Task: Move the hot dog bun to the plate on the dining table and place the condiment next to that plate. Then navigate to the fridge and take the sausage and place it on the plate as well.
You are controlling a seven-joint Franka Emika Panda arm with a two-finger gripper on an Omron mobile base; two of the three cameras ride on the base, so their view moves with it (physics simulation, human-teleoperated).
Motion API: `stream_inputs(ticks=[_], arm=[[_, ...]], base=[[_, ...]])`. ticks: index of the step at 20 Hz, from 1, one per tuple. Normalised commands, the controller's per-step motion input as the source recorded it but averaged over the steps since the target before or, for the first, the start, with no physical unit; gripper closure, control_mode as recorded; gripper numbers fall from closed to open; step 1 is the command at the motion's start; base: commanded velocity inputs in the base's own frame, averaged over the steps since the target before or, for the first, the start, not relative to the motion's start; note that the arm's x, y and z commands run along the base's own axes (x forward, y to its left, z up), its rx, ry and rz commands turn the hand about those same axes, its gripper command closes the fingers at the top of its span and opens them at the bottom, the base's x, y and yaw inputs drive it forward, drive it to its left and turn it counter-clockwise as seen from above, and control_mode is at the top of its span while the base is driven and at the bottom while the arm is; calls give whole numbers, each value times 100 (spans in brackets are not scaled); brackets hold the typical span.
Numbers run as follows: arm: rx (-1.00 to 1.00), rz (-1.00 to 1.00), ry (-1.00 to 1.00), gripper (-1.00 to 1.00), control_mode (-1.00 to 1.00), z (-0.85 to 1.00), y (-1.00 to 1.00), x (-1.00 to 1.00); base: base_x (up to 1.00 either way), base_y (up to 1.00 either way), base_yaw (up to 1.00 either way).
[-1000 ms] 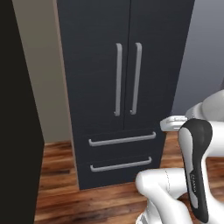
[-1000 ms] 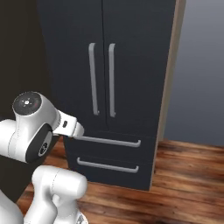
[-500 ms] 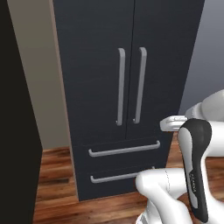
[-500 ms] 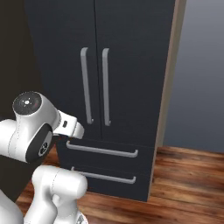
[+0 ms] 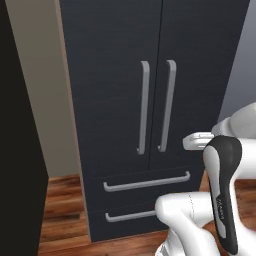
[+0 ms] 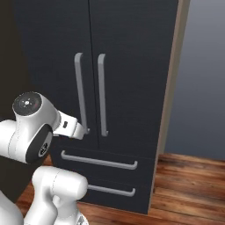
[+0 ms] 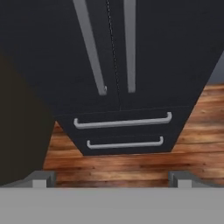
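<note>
The fridge (image 5: 115, 75) (image 6: 127, 35) (image 7: 166, 52) is tall and dark and stands straight ahead. Both its doors are shut, so the sausage is hidden. Two long grey handles (image 5: 144, 107) (image 6: 102, 94) run side by side down the middle, and two drawers (image 7: 122, 122) sit below them. My gripper (image 7: 111, 179) points at the lower part of the fridge from a short way off, tilted down. It is open, with nothing between its fingertips (image 7: 41, 177). My arm is folded up in front of the base (image 5: 222, 190) (image 6: 30, 127).
A dark tall unit (image 5: 17, 150) stands close on the left. A beige side panel (image 5: 55, 100) separates it from the fridge. To the right, a grey wall (image 6: 202, 88) rises over open wood floor (image 6: 189, 184).
The base has driven closer to the fridge, which now looms larger in both base views. The arm keeps its folded pose and the gripper stays open.
</note>
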Motion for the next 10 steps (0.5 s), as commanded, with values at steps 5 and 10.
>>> stream_inputs(ticks=[5, 10], arm=[[0, 0, -2, -100, -100, 0, -1, 0], [0, -5, -16, -100, -100, 11, -36, -34]], base=[[9, -3, 1], [0, 0, 0]])
